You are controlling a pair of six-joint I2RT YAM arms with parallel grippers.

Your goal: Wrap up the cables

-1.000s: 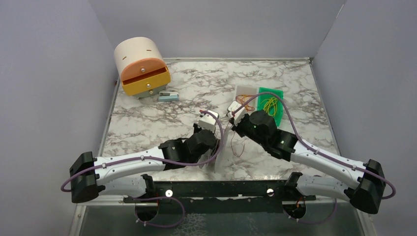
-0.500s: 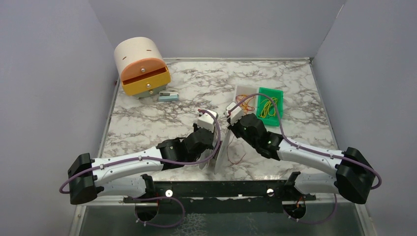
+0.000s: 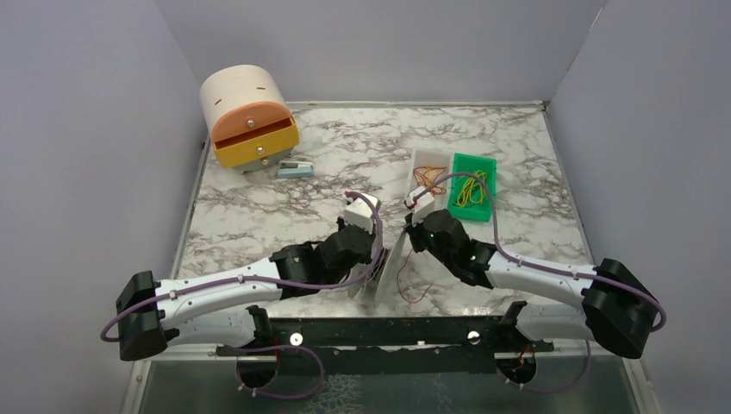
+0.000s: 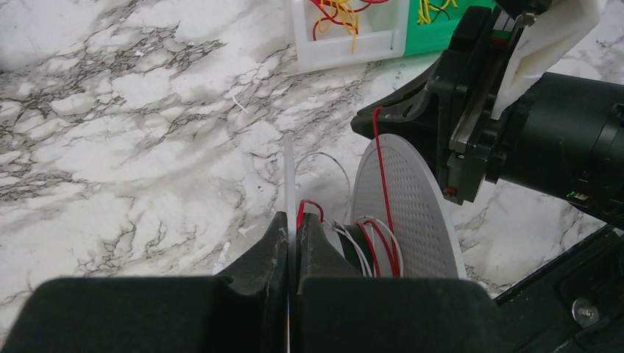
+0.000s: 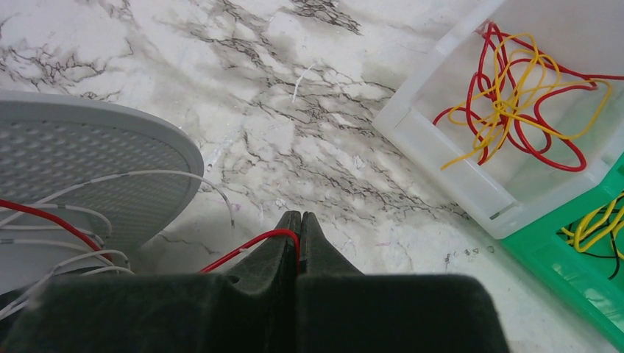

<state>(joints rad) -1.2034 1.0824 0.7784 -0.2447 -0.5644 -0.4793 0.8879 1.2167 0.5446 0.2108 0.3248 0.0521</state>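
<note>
The pale grey plastic spool stands on edge between the two arms. My left gripper is shut on the spool's thin near flange. The perforated far flange stands to its right. Red and white strands are wound on the hub. My right gripper is shut on a thin red cable that runs left to the spool. In the top view the right gripper sits just right of the spool, and the left gripper is on its left. A loose red cable end trails on the marble.
A white tray of red and yellow wires and a green tray of yellow-green wires stand behind the right arm. A beige drawer unit with orange drawers and a small pale blue object are at the back left. Grey walls enclose the table.
My right gripper has moved down and nearer along the spool's right side, carrying the red cable. The right arm's elbow has dropped. The left arm and spool have barely shifted.
</note>
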